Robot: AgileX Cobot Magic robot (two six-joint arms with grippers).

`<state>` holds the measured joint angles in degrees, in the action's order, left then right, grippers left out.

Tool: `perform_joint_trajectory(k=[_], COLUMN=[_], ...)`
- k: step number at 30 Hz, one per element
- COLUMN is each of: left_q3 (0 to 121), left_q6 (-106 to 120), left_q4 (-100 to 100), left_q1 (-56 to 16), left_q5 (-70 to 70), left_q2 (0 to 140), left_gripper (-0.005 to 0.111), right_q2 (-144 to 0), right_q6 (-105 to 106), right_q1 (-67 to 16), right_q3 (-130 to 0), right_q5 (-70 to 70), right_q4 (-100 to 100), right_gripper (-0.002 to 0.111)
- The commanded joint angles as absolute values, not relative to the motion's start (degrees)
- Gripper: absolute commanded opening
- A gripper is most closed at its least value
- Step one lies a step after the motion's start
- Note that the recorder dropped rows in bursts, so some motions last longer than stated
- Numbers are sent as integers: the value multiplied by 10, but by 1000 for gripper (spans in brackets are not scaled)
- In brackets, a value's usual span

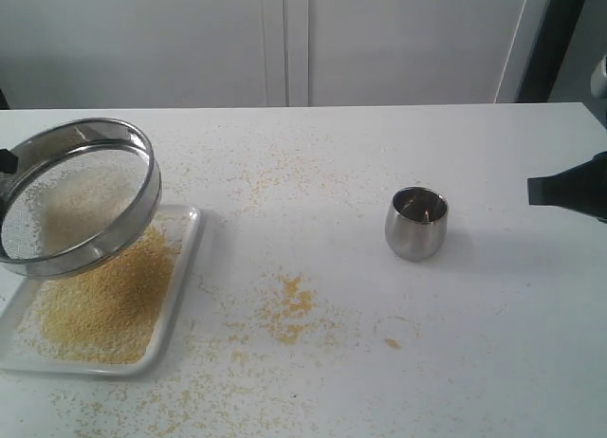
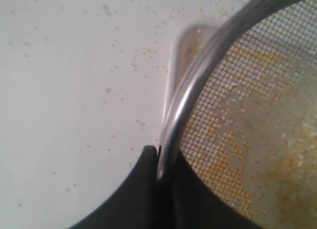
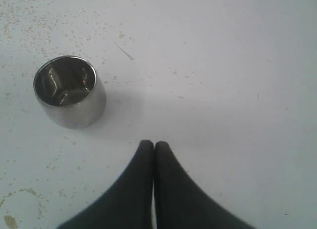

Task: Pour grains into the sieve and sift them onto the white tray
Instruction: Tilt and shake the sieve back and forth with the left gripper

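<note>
Most yellowish-beige grains (image 1: 100,305) lie on the glossy white tray (image 1: 187,267); left gripper (image 2: 158,152) clamps the tilted round steel sieve (image 1: 81,201), which probably needs final shaking; right gripper (image 3: 153,144) rests pinched together.

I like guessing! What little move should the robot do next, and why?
Probably shake the sieve gently over the tray: the left claw holds it tilted there, and some grains lie on its mesh.

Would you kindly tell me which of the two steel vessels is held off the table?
The wide sieve, tilted above the white tray with the left claw shut on its rim; the small cup stands upright on the table.
</note>
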<state>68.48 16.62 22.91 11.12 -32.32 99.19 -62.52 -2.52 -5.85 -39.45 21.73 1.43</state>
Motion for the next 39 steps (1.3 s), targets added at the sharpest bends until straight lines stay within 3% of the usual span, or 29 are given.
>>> perform_joint_trajectory(k=[1,5,9,14,19,25,29,35,39], left_q3=[688,688,688,688,688,688,688,688,688], left_q6=[222,56,228,40,177,13,209,67,186], left_q4=[210,191,158,73,78,111,188,189,218], left_q1=[82,109,65,90,37,66,37,102,71], left_q5=[-352,-316,-355,-338,-380,-336,-376,-344,-388], left_q2=[984,984,982,982,982,981,981,981,980], left_gripper=[0,0,0,0,0,0,0,0,0], right_q2=[-621,-621,-621,-621,-621,-621,-621,-621,-621], right_q6=[-27,-27,-27,-27,-27,-27,-27,-27,-27], right_q1=[-56,-56,-56,-56,-56,-56,-56,-56,-56], right_q3=[-392,-392,-392,-392,-392,-392,-392,-392,-392], right_q5=[211,211,211,211,211,209,209,209,209], right_q4=[16,16,16,16,16,16,16,16,16], right_gripper=[0,0,0,0,0,0,0,0,0])
